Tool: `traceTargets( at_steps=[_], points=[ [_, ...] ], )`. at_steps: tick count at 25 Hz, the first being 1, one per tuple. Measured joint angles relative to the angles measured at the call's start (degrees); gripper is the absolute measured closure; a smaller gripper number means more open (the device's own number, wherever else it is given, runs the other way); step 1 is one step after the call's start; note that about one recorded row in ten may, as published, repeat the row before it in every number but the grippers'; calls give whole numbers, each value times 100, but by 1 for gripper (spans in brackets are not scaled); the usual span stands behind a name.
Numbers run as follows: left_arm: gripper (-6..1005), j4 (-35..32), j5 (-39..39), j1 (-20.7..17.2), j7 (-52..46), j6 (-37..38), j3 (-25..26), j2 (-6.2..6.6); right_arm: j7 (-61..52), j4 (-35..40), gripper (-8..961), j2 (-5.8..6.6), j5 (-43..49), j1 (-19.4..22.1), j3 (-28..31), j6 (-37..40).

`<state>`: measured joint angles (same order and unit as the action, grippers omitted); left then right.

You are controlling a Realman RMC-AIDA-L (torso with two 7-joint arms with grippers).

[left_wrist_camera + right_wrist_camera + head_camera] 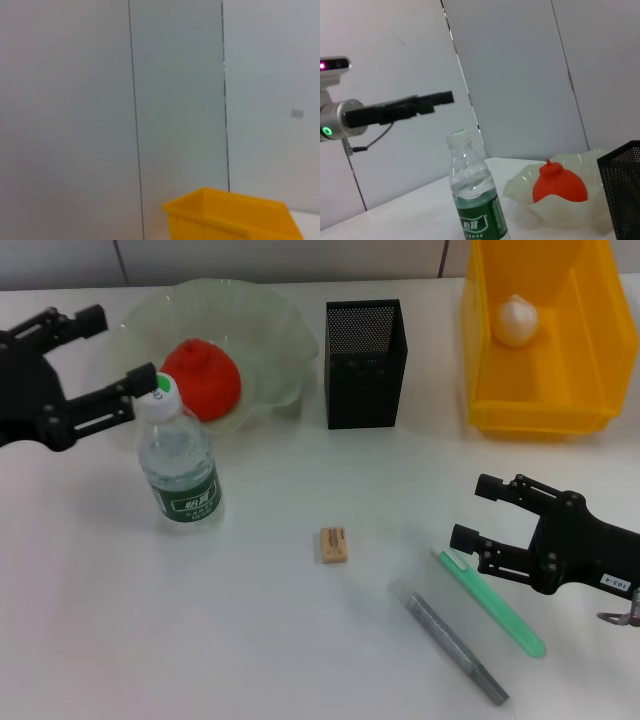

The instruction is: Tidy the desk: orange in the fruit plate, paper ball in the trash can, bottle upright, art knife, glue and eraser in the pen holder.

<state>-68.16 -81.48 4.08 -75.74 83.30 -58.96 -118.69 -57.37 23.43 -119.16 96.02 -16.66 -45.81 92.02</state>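
The bottle (182, 468) stands upright on the table, white cap on top; it also shows in the right wrist view (476, 196). My left gripper (118, 348) is open just left of the cap, one fingertip (143, 376) close beside it. The orange (201, 379) lies in the fruit plate (252, 302). The paper ball (517, 320) lies in the trash can (540, 390). The eraser (334, 544) lies mid-table. A green art knife (492, 604) and a grey glue stick (456, 646) lie front right. My right gripper (474, 512) is open, just above the knife's far end. The pen holder (365, 362) stands behind.
The left wrist view shows only a wall and a corner of the trash can (235, 215). The right wrist view shows the orange (559, 186), fruit plate (519, 192), pen holder (623, 190) and my left gripper (402, 110) beyond the bottle.
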Motion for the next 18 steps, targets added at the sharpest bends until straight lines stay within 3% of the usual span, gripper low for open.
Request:
traceTargets(
  at_steps=[7,18],
  points=[
    [204,132,30,-99,267,795,291,18,-106,97,161,-2,0,14,11,147],
    [203,625,-41,-197,990,1323,242,10,-1196,1402,161,-12,49,154,-30,361]
  ],
)
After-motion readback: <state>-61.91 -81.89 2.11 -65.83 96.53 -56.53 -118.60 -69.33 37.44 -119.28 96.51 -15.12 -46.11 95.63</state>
